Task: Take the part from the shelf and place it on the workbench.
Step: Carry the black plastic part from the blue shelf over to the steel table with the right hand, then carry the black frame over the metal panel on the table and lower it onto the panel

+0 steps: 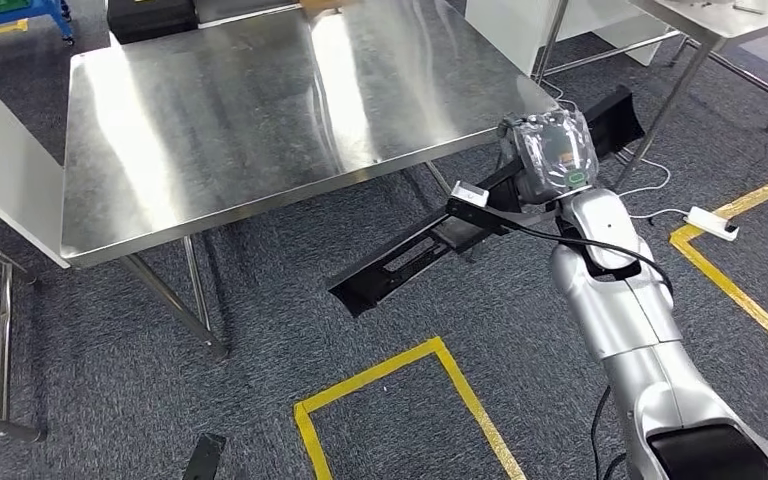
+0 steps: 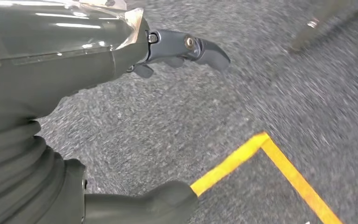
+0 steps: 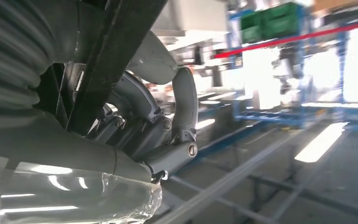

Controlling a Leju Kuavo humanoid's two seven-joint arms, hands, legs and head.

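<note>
right hand (image 1: 555, 150) grips the long black part (image 1: 410, 262) mid-length, its long axis lying slantwise just off the desk (image 1: 260, 120) corner, left hand (image 2: 182, 51) hanging loose

Bright overhead light, streaky glare on steel table (image 1: 260, 110). Carpet (image 2: 279, 84) motion-blurred in left wrist view. Right wrist background blown out, soft.

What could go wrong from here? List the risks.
The long black plastic part juts far past both sides of the right hand, so it may tilt or slip in the grip. Its far end hangs beside the shiny steel workbench corner and could strike the edge or a table leg.
</note>
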